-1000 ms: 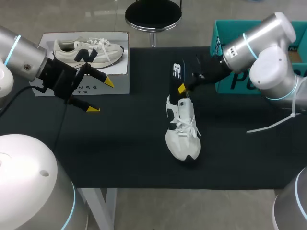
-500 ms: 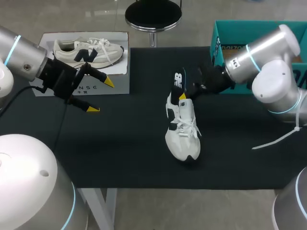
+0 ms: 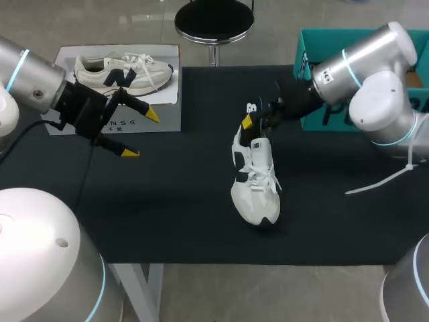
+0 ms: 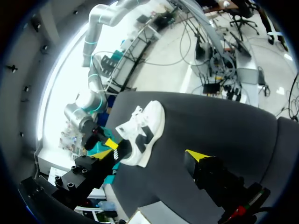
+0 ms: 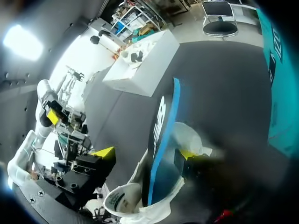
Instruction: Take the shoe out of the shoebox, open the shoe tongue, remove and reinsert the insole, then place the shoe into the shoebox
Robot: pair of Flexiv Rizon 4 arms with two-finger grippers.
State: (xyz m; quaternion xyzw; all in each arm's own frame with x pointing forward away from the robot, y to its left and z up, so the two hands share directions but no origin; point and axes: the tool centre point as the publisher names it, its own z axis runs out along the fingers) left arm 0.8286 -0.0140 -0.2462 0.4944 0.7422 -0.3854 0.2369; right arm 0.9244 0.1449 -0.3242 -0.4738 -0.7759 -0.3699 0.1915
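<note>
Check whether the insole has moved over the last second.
Yes. The insole has dropped lower into the white sneaker, which has not shifted.

Left pincer (image 3: 142, 134) agape, aloft.

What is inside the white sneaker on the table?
In the white sneaker, a black, blue-edged insole stands partly in the opening, by the right gripper; its lower end is hidden inside.

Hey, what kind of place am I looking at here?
Probably a robotics lab or test bench: two robot arms, with a yellow-tipped left gripper and right gripper, over a black table holding a white shoe with a dark insole standing in it.
</note>
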